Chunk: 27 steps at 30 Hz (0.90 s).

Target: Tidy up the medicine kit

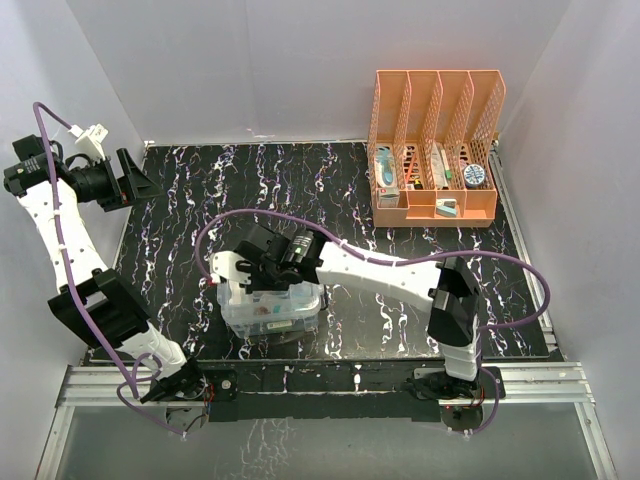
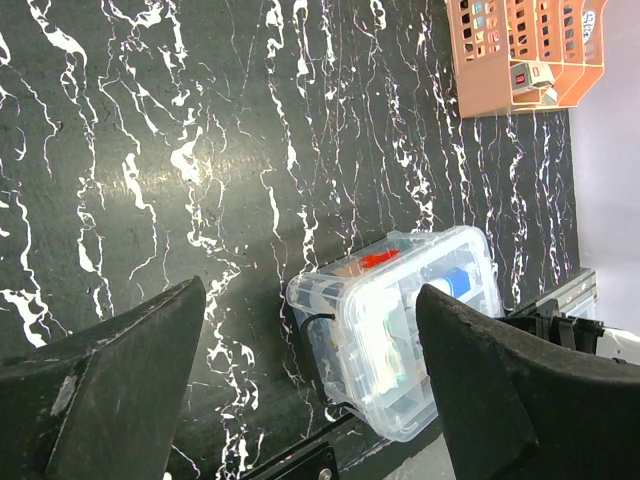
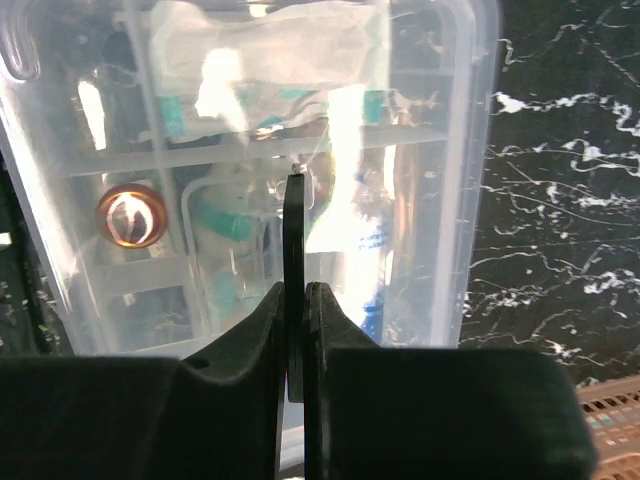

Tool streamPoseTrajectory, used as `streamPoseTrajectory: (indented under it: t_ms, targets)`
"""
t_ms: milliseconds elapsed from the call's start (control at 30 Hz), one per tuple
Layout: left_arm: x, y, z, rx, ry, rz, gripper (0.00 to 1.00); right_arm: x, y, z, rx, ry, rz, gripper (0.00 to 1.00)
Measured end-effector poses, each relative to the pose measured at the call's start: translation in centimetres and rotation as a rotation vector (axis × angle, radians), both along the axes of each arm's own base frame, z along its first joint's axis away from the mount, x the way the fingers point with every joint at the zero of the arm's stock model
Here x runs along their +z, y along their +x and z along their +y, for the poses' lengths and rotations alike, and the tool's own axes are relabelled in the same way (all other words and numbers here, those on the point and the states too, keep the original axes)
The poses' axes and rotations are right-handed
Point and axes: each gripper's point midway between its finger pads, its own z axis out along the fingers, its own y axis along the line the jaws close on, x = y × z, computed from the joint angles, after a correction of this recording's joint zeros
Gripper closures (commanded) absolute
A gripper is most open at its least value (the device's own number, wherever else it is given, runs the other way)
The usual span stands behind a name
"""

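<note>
My right gripper (image 1: 248,270) reached left across the table (image 1: 200,180) and sat over the box (image 1: 270,312). The box stood near the front edge, left of centre. From above, the wrist hid the fingers, so that view could not tell me how they stood. My right wrist camera did: the fingers (image 3: 345,380) were pressed together directly above the box's clear top. A thin dark strip rose from between them. I could not tell whether it was their own tips or something pinched.

That same close view showed what the top camera blurred. Through the clear plastic I saw the tray (image 3: 150,120) with its dividing walls. In it lay a round copper-coloured thing (image 3: 130,215), some teal-marked packets and a pale wrapped packet at the far end.

My left gripper (image 1: 128,180) was raised by the far left corner, well apart from the box. Its wrist camera showed the fingers (image 2: 110,390) spread wide with nothing between them but the view down. The box lay below there, with a red item (image 2: 380,258) and a blue one (image 2: 460,280) inside.

The orange rack (image 1: 435,150) stood at the far right corner. Only the top view showed all its slots, with small items in their lower ends.
</note>
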Motion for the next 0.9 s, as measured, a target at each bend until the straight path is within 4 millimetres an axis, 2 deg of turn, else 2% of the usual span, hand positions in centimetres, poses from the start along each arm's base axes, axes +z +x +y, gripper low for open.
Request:
streamPoseTrajectory:
  t_ms: [133, 300, 467, 633, 667, 900]
  targets:
    - [0.0, 0.0, -0.1, -0.002, -0.004, -0.002, 0.16, -0.3, -0.8, -0.2, -0.001, 0.022, 0.019, 1.00]
    - [0.0, 0.0, -0.1, -0.003, -0.005, -0.001, 0.16, -0.3, -0.9, -0.1, -0.011, 0.046, 0.020, 0.99]
    - [-0.5, -0.2, -0.2, -0.005, -0.013, 0.013, 0.16, -0.5, -0.9, 0.0, -0.024, 0.063, 0.019, 0.77]
    - [-0.6, -0.3, -0.2, -0.009, -0.010, 0.015, 0.15, -0.5, -0.6, 0.2, -0.074, 0.092, 0.019, 0.59]
    - [-0.7, -0.3, -0.2, -0.011, -0.009, 0.017, 0.15, -0.9, -0.7, 0.0, -0.082, 0.083, 0.025, 0.57]
    - [-1.9, -1.1, -0.5, -0.031, -0.014, 0.052, 0.15, 0.1, -0.6, -1.1, -0.137, 0.111, 0.011, 0.47]
